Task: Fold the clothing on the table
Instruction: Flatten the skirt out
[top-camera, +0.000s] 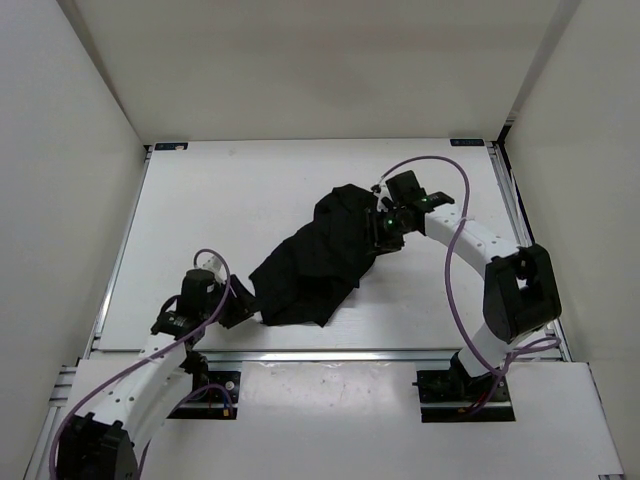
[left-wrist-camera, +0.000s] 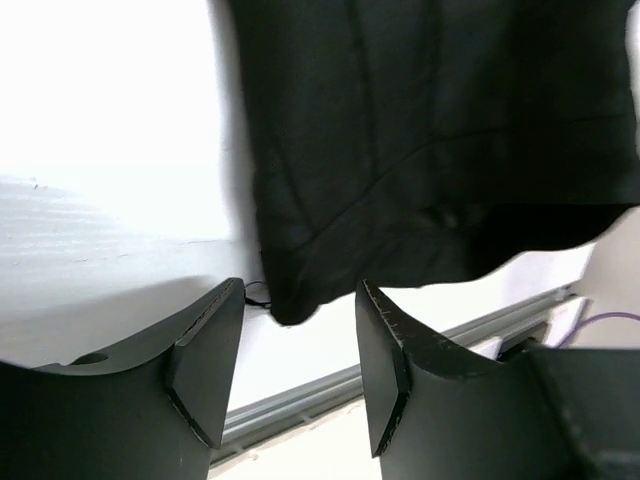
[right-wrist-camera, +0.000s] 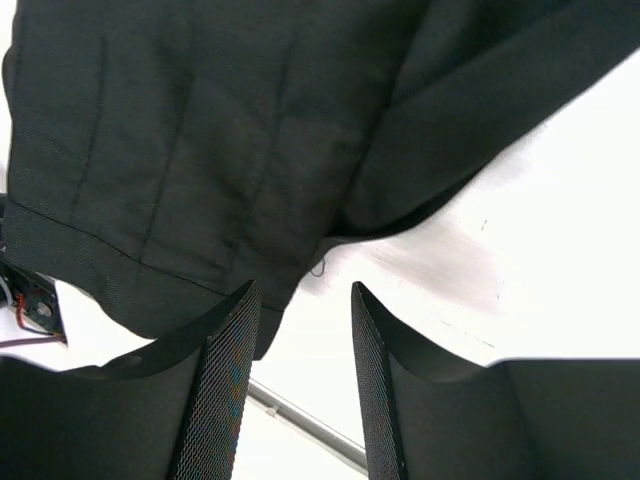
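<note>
The black pleated clothing (top-camera: 318, 258) lies crumpled in a diagonal heap on the white table (top-camera: 225, 200). My left gripper (top-camera: 240, 305) sits low at the heap's near-left corner. In the left wrist view it (left-wrist-camera: 300, 285) is open, and a hemmed corner of the clothing (left-wrist-camera: 290, 300) lies just beyond its fingertips with nothing between them. My right gripper (top-camera: 380, 228) is at the heap's far-right end. The right wrist view shows it (right-wrist-camera: 303, 287) open and empty, the clothing's hem (right-wrist-camera: 180, 200) spreading ahead of it and behind its left finger (right-wrist-camera: 225, 370).
A metal rail (top-camera: 330, 355) runs along the table's near edge, close behind the left gripper, and shows as the rail (left-wrist-camera: 300, 395) in the left wrist view. White walls enclose the table on three sides. Purple cables (top-camera: 455, 250) loop from both arms.
</note>
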